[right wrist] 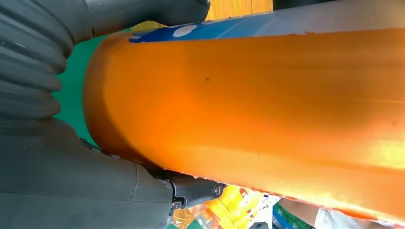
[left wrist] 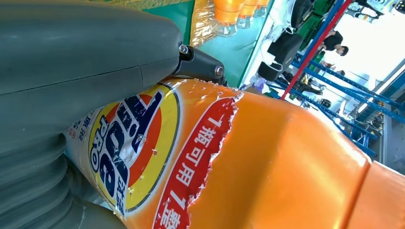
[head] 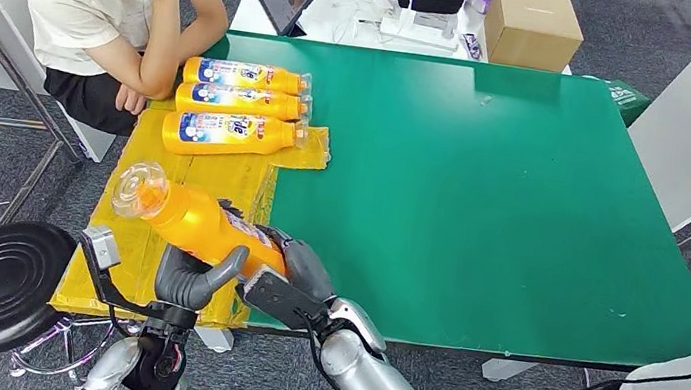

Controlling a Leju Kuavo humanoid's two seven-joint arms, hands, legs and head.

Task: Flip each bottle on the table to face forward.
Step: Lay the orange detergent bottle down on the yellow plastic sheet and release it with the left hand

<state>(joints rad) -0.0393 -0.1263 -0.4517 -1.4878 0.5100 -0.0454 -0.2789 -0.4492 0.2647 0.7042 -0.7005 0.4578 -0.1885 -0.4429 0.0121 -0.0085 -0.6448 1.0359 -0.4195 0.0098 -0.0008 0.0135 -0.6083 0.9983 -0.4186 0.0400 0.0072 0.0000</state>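
An orange detergent bottle (head: 201,225) is held up off the counter (head: 485,173) near its front left corner, tilted, with its clear cap end (head: 137,188) pointing up and away to the left. It looks like a rigid plastic bottle with a smooth, glossy skin, probably fairly heavy if full and likely to slip if turned quickly; its printed label (left wrist: 138,152) is torn along one edge, so a hold on the broad body below the neck seems safest. Both of the robot's hands hold this bottle. The left hand (head: 194,278) cups it from underneath, its thick grey thumb curled up over the side. The right hand (head: 296,274) wraps the bottle's base end from the right. Under the bottle a yellow plastic sheet (head: 223,174) covers the counter's left edge. Farther back from the bottle on that sheet, three more orange bottles (head: 238,100) lie side by side, labels up, caps to the right. Beyond them, a seated person (head: 110,3) leans an elbow on the counter.
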